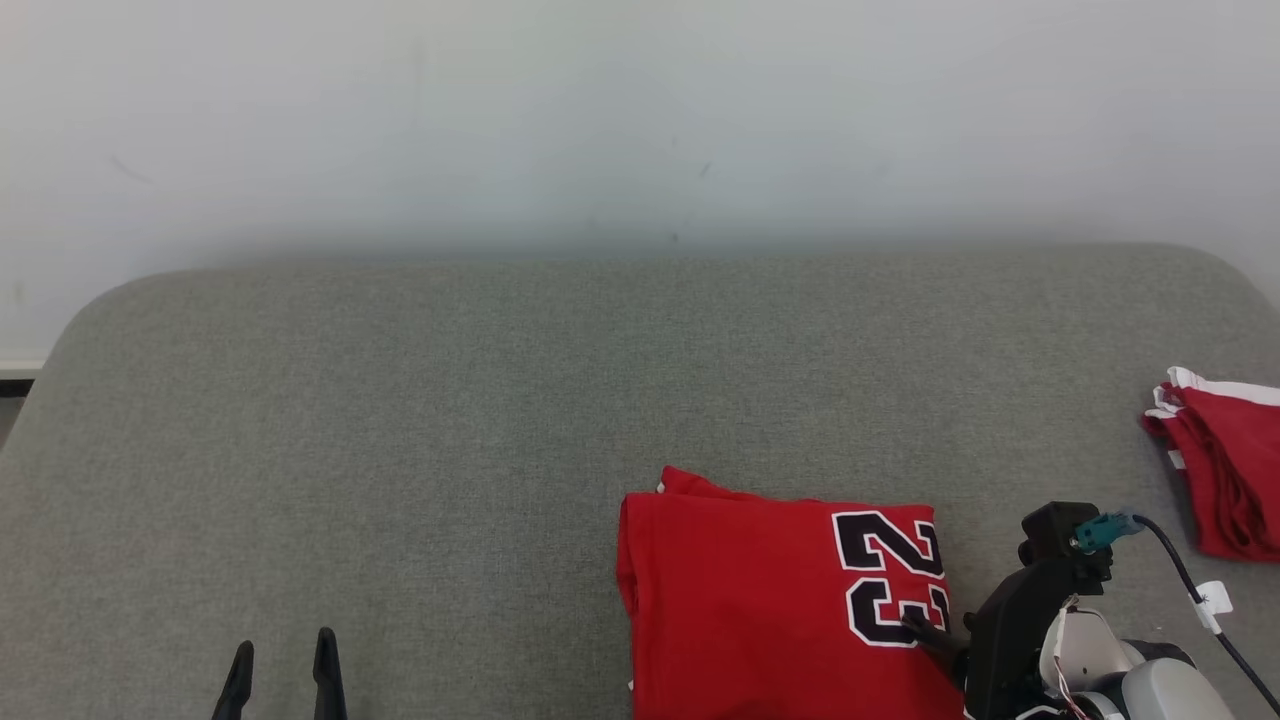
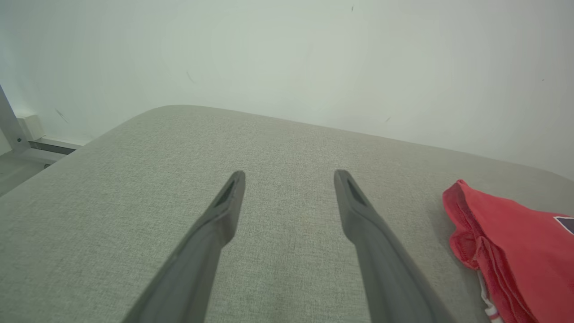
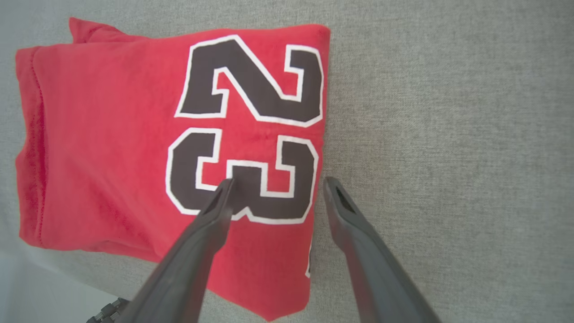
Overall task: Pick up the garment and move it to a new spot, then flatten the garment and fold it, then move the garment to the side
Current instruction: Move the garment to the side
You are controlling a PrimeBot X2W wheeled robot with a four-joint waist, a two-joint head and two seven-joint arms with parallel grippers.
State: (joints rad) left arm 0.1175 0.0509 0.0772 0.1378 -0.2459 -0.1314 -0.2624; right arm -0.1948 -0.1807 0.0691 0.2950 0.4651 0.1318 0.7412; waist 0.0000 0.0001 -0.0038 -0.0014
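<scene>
Second red garment (image 1: 1225, 470) at 3 o'clock, well apart. Folded jersey (image 1: 780, 600): long axis probably 9–3, cropped. Right tool (image 3: 279, 180) spread, straddling its edge; left tool (image 1: 284, 640) spread, empty.

Red garments: two. One, a folded red jersey (image 3: 103, 148) with black, white-edged numerals (image 3: 251, 89), lies beneath the right gripper (image 3: 278, 181), with one finger above the numerals and the other just past the jersey's edge. The second, a bunched red cloth with white trim (image 1: 1225, 470), lies well apart on that gripper's right.

Numerals on the jersey: two, a 2 and a 3.

Grippers: two, counting the left gripper (image 2: 289, 175), with four long dark fingers (image 2: 202, 242) in all.

Grey woven padded surface (image 1: 400, 400): one, under both grippers.

Black cable (image 1: 1185, 575): one, bearing one teal plug (image 1: 1100, 530) and one white tag (image 1: 1212, 600), beside the right gripper's wrist.
</scene>
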